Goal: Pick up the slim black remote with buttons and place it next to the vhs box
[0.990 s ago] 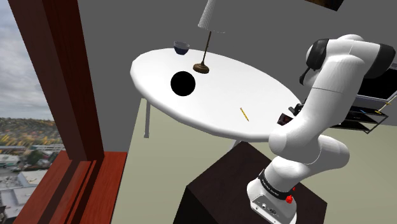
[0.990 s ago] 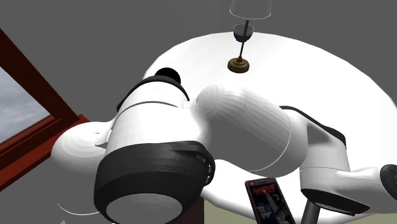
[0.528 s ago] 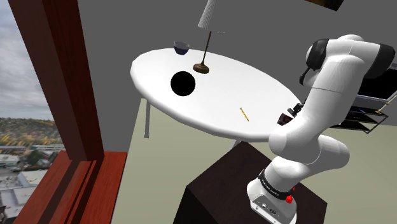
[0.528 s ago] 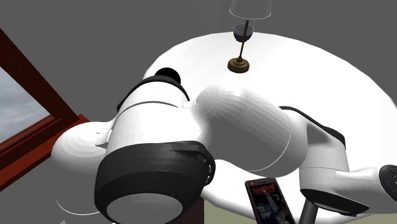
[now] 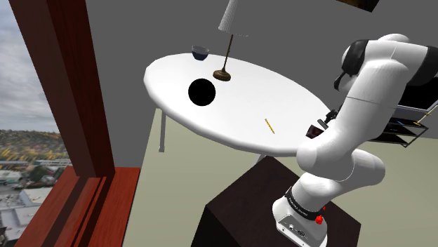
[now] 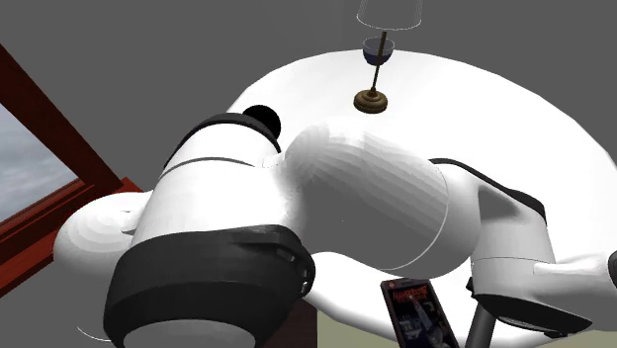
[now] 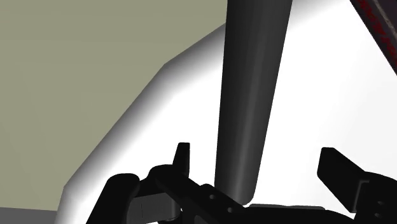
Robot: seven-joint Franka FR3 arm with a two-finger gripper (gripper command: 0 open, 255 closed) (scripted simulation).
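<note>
Where the arm (image 5: 365,91) folds down over the edge of the table (image 5: 239,105) nearest the stand (image 5: 260,207), the gripper (image 7: 254,153) has its black fingers spread wide, one on each side of the slim dark remote (image 7: 251,89) and touching neither side. The remote lies lengthwise between them on the white top, close to the rim. The vhs box (image 6: 417,311) lies at that same edge; a dark, red-trimmed corner past the remote's far end is probably that box. A lamp base (image 5: 223,75) stands toward the far edge.
</note>
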